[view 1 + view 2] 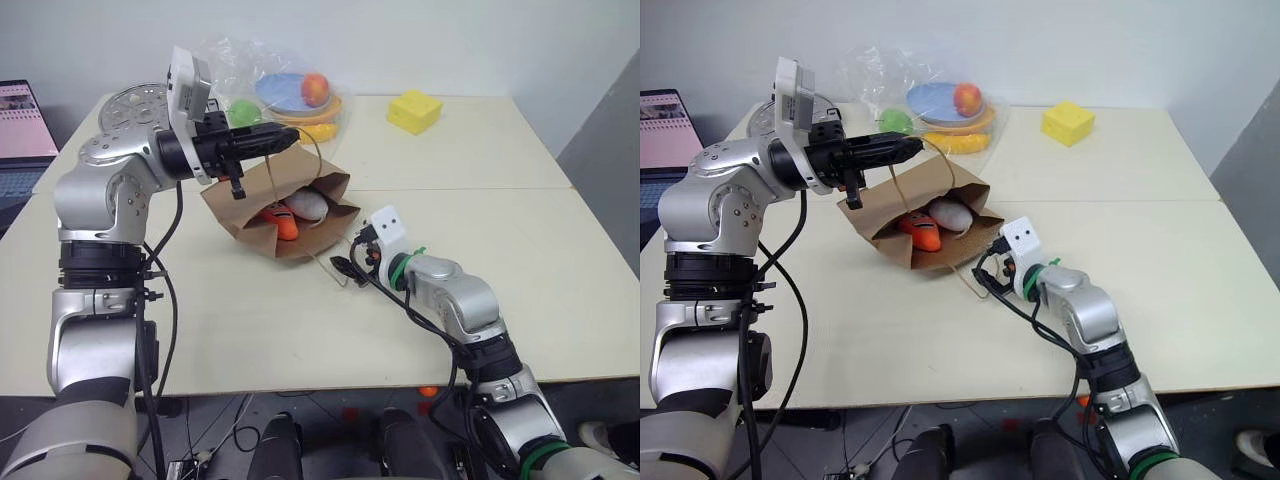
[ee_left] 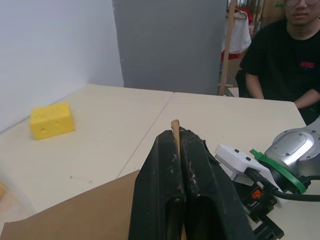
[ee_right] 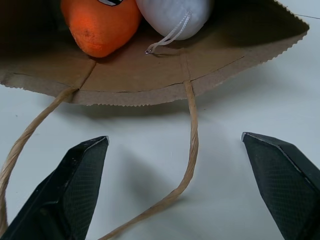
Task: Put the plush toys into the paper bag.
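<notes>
1. Bench [image 1: 520, 290], pale cream and made of sections pushed together, carries everything we see here.
2. Paper bag [image 1: 250, 212] comes next in size: we see brown kraft paper lying tilted near the middle of the bench, its mouth open toward the robot and one side lifted off the surface.
3. A clear plastic bag [image 1: 240, 62] sits at the far edge, with a blue plate [image 1: 285, 92] and red, green and yellow plastic fruit in and around it.
4. The left gripper [image 1: 283, 141] reaches across level above the bag; we see its fingers pressed together, pinching the bag's upper handle [image 2: 174, 131] and holding that side up.
5. The right gripper [image 3: 176, 192] sits low over the bench just in front of the bag's mouth, its fingers spread wide and holding nothing; the bag's lower cord handle [image 3: 191, 140] trails on the bench between them.
6. A yellow block [image 1: 414, 110] rests at the far right of the bench, well apart from the bag.
7. The plush toys are both inside the paper bag, side by side and touching: the orange carrot [image 3: 100, 22] on the robot's left, the white egg [image 3: 172, 15] on its right.
8. A person in a black top [image 2: 282, 55] sits beyond the bench's end, as we see from the left wrist.
</notes>
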